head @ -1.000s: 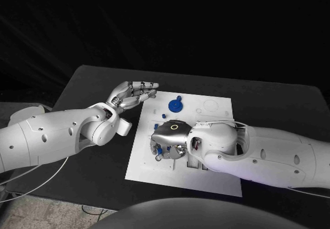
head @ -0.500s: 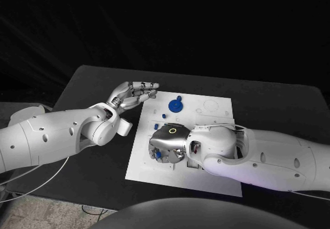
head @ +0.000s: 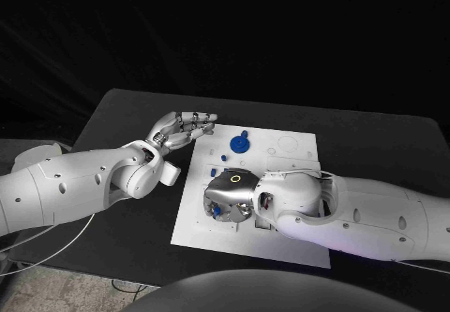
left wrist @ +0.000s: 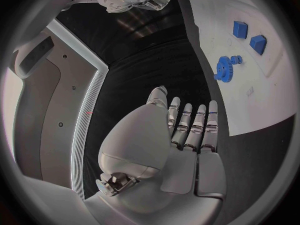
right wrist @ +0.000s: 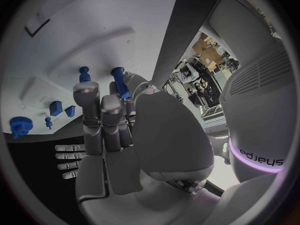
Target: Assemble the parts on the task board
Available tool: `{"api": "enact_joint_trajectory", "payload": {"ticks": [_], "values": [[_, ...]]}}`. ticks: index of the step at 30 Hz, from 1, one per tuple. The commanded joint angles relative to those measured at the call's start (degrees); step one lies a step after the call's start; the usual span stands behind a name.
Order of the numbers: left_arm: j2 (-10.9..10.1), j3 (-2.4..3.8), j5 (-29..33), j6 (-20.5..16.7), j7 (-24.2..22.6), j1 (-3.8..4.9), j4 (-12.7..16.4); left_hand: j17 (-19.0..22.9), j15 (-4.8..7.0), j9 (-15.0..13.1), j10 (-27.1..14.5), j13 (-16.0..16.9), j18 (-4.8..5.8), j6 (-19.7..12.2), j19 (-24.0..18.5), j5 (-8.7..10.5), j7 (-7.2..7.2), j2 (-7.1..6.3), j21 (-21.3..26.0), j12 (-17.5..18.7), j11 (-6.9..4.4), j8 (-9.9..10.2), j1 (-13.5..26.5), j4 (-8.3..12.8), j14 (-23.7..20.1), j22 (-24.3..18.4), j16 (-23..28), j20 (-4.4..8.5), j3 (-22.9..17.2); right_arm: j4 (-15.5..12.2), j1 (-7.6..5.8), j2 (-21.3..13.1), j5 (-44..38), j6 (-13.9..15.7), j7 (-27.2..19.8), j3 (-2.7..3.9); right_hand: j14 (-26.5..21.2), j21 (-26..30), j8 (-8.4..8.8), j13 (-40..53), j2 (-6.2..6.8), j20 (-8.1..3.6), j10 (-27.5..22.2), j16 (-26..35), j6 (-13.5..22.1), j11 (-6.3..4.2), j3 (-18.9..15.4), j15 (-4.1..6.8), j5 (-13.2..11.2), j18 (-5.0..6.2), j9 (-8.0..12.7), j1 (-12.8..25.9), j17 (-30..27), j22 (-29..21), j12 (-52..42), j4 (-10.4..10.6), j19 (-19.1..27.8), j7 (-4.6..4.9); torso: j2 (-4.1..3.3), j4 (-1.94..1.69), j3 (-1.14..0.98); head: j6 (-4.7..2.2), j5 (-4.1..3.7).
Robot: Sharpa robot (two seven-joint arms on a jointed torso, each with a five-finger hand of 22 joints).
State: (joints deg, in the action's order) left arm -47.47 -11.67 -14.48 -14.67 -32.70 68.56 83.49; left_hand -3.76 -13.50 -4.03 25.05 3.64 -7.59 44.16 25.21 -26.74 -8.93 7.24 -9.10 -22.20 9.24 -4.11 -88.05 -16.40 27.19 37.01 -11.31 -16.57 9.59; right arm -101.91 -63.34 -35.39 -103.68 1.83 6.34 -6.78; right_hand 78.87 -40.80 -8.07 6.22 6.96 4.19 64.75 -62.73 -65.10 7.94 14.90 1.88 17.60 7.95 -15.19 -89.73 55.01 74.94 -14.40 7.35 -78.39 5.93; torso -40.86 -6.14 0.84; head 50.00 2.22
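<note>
Right robot hand [head: 229, 195] pinches a small blue plastic peg [right wrist: 120, 82] over the white task board [head: 291, 244]; keep it upright w/ slow descent, left robot hand [head: 183, 127] spread, empty.

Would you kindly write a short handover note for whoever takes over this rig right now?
Left hand: open, fingers together, held beside the far left edge of the task board, holding nothing.
Right hand: low over the board's left middle, pinching a blue peg at its fingertips.
On the board: a blue gear near the far edge, two small blue blocks beside it, another blue peg near the right hand.
Done: the peg is picked up.
Left: seat that peg, then fit the other parts; which ones are already seated is unclear.
</note>
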Motion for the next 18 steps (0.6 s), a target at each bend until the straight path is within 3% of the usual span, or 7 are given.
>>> {"api": "enact_joint_trajectory", "payload": {"ticks": [1,12,16,18], "values": [[0.1,0.04,0.5,1.5,-0.3,-0.04,0.1,0.0,-0.25,0.0,0.1,0.1,0.59,0.0,0.3,0.05,-0.32,0.39,-0.4,0.0,0.32,-0.1,-0.3,0.0,0.1,-0.1,-0.3,-0.01,-0.3,0.2,0.20,0.2,-2.6,-0.7,-0.2,-0.01,-0.5,0.4,0.33,0.6,0.00,-0.13,5.8,0.3,0.1,-5.56,0.0,-0.07,0.1,-0.40,0.1,-0.8,-0.2,5.1,0.0,-0.5,0.4,0.44,-0.07,-0.04,0.00,0.00,-0.07],[0.0,0.04,1.2,1.8,-0.1,-0.05,0.1,0.1,-0.25,0.0,0.1,0.0,0.60,0.0,0.3,0.06,-0.34,0.43,-0.4,0.0,0.33,-0.1,-0.3,0.0,0.0,-0.1,-0.3,-0.01,-0.4,0.2,0.68,0.4,-5.6,-0.4,-0.3,-0.01,-1.2,1.2,1.11,0.8,0.15,0.05,4.8,0.8,0.7,-5.11,0.2,-0.41,-0.2,-0.35,0.3,-0.7,-0.5,5.0,0.7,-0.9,1.1,0.83,-0.05,-0.01,0.02,0.00,-0.01],[0.1,0.04,1.7,2.0,-0.1,-0.07,0.1,0.1,-0.25,0.0,0.1,0.0,0.60,-0.1,0.3,0.07,-0.34,0.44,-0.4,0.0,0.33,-0.1,-0.3,0.0,0.0,-0.1,-0.3,-0.01,-0.4,0.1,0.72,0.4,-5.4,-0.7,-0.2,-0.01,-1.6,2.1,2.72,0.8,0.37,0.26,2.3,1.2,3.0,-4.45,0.1,-0.62,-1.3,-0.24,0.9,0.3,-0.8,4.7,1.9,-0.5,1.8,1.24,-0.02,0.00,0.04,0.00,-0.06],[0.1,0.04,1.9,2.0,0.0,-0.08,0.1,0.1,-0.25,0.0,0.1,0.0,0.60,-0.1,0.3,0.07,-0.34,0.44,-0.4,0.0,0.33,-0.1,-0.3,0.0,0.0,-0.1,-0.3,-0.01,-0.4,0.1,0.73,0.3,-5.1,-0.9,-0.2,-0.01,-2.4,3.8,4.44,0.4,1.16,0.44,-1.7,1.9,6.7,-3.73,-0.4,-0.68,-3.3,0.02,1.8,2.0,-1.5,4.4,3.7,0.6,2.6,1.16,-0.01,0.00,0.05,0.00,-0.01]]}}
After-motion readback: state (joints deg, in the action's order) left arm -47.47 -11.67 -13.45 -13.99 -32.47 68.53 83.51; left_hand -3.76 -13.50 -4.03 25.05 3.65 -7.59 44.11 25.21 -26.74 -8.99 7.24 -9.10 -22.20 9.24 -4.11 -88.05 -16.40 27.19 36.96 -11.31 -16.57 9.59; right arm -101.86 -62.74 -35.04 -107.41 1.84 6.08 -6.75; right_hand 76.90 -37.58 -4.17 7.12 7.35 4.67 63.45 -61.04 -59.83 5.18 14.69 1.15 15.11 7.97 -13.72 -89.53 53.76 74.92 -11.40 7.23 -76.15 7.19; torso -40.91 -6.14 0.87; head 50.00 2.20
